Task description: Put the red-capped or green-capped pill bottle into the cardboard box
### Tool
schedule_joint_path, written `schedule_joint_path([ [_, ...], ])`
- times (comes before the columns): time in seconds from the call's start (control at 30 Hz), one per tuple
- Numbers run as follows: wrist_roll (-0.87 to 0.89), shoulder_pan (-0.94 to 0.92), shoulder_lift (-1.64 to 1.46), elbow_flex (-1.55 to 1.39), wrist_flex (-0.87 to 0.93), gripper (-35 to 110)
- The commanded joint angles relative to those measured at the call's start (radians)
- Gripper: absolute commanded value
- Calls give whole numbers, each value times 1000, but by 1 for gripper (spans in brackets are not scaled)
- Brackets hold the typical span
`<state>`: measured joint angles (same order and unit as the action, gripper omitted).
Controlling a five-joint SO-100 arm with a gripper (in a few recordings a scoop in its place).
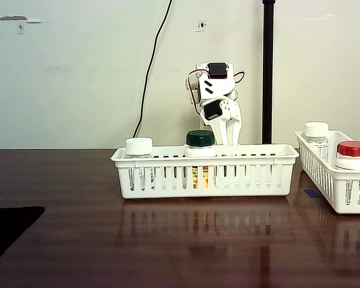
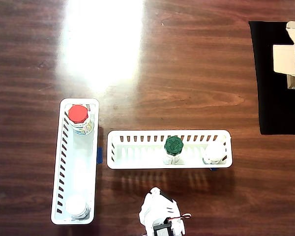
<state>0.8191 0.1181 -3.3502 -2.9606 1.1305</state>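
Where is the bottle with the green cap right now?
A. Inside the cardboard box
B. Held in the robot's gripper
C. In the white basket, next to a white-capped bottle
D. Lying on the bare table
C. The green-capped bottle stands upright in the white basket, sharing it with a white-capped bottle; in the overhead view the cardboard box sits far off on a black mat.

The fixed view sits low at table height, facing a pale wall across the wooden table (image 1: 78,228), fairly near a white basket (image 1: 204,171) with the arm (image 1: 216,102) behind it. The overhead view looks straight down from well above (the arm (image 2: 161,219) lies at its bottom edge). Both share that basket (image 2: 169,164) and a second basket (image 1: 333,180) (image 2: 74,162)
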Motion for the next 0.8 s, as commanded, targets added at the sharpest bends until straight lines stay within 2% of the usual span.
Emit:
schedule_joint_path([
  [0.0, -5, 40, -86, 0, 14, 2],
  [0.77, -26, 40, -86, 0, 14, 2],
])
